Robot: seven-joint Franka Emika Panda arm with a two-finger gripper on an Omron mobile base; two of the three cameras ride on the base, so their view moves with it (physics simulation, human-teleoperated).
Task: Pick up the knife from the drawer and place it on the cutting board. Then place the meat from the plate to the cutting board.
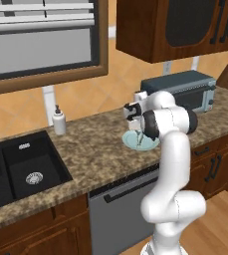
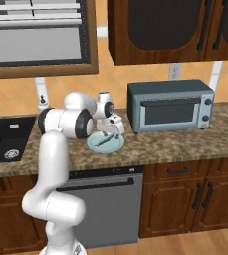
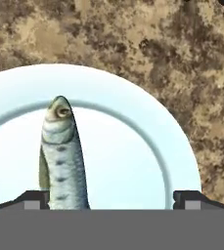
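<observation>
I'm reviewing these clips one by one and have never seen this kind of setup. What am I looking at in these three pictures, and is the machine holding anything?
This is a rendered kitchen. The white jointed machine is a robot arm on a driving base. Two pictures come from cameras on the base, behind the arm to its left and right. The third comes from a camera on its hand, looking down along the end effector, whose dark fingertips stand wide apart and hold nothing. Below it, on the speckled counter, lies a light blue plate with a small silvery fish, the meat. A toaster oven, sink and soap bottle are nearby.
</observation>
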